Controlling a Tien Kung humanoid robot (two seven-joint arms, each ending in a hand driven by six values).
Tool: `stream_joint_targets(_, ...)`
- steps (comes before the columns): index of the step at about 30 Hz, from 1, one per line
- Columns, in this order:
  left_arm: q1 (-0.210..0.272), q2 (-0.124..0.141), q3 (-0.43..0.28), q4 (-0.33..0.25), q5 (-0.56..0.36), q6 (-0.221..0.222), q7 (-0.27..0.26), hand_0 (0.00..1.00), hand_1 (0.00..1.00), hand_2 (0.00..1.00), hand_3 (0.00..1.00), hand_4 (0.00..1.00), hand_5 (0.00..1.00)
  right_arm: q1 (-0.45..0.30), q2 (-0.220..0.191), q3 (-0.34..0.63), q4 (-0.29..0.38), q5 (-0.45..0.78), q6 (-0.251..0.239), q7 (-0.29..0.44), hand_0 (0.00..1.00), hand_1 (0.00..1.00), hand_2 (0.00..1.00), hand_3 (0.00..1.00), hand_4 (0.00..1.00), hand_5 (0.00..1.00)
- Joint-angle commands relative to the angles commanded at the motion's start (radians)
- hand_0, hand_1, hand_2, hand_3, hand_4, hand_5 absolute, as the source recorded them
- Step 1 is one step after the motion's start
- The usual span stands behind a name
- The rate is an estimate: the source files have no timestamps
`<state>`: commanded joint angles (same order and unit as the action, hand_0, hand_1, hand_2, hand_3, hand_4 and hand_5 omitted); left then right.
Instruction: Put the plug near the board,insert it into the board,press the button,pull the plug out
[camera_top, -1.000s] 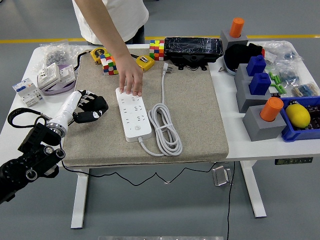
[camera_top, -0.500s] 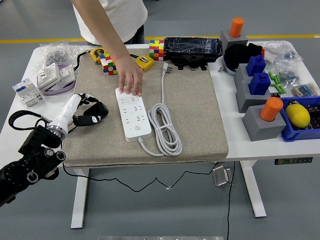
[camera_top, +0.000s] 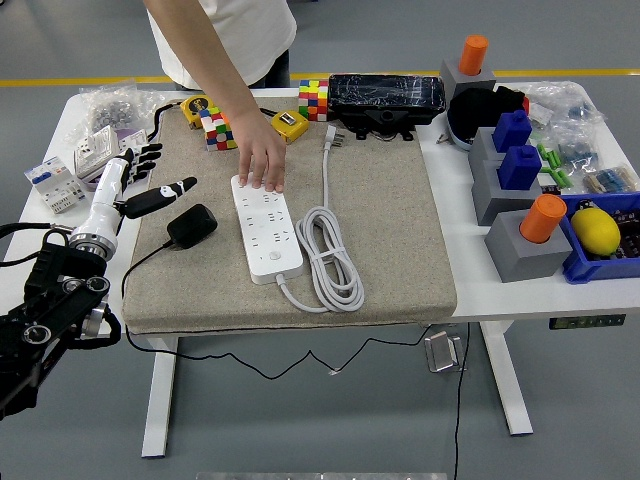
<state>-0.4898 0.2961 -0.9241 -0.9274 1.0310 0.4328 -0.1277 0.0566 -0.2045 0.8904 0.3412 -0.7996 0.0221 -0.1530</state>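
A black plug (camera_top: 191, 226) with a thin black cable lies on the beige mat (camera_top: 390, 240), just left of the white power strip (camera_top: 266, 228). My left hand (camera_top: 152, 176) hovers up and to the left of the plug, fingers spread, holding nothing. A person at the far side rests a hand (camera_top: 261, 165) on the far end of the strip. The strip's own white cord (camera_top: 327, 262) is coiled to its right, and its plug (camera_top: 331, 138) lies near the mat's far edge. My right arm does not show.
Colour cubes (camera_top: 216, 128), tape measures (camera_top: 291, 124) and a black box (camera_top: 387, 96) line the mat's far edge. Sockets and bags (camera_top: 100, 150) sit at far left. Grey blocks with blue and orange pegs (camera_top: 520, 190) and a blue bin with a lemon (camera_top: 597, 230) fill the right.
My left hand has let go of the black plug, opened and drawn back up and to the left. The plug now lies alone on the mat. The person's hand stayed put.
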Motion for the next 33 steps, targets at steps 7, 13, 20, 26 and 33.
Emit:
stream_joint_targets(7,-0.003,-0.001,-0.092,0.019,-0.039,-0.014,0.059,0.654,0.669,0.667,0.584,0.805,0.344,-0.001,0.003,-0.013,-0.001,0.007,0.001,0.0,0.609,0.672,0.684,0.562,0.913,0.441)
stream_joint_targets(13,0.001,-0.002,-0.135,0.027,-0.082,-0.022,0.063,0.639,0.661,0.662,0.581,0.802,0.348,-0.002,-0.002,-0.018,0.0,0.007,0.0,0.0,0.609,0.672,0.684,0.563,0.914,0.441)
stream_joint_targets(20,0.0,0.002,-0.159,0.022,-0.084,-0.029,0.077,0.636,0.654,0.66,0.581,0.801,0.351,-0.004,-0.001,-0.026,0.002,0.01,0.0,0.0,0.608,0.672,0.684,0.563,0.913,0.441)
stream_joint_targets(26,-0.004,0.002,-0.17,0.023,-0.078,-0.035,0.093,0.628,0.652,0.66,0.582,0.802,0.354,-0.003,0.001,-0.025,0.002,0.011,0.0,0.0,0.609,0.672,0.684,0.563,0.913,0.44)
stream_joint_targets(33,-0.004,0.005,-0.182,0.025,-0.073,-0.04,0.107,0.627,0.651,0.661,0.582,0.8,0.352,-0.007,0.003,-0.016,0.0,0.009,0.0,0.0,0.609,0.673,0.684,0.562,0.913,0.443)
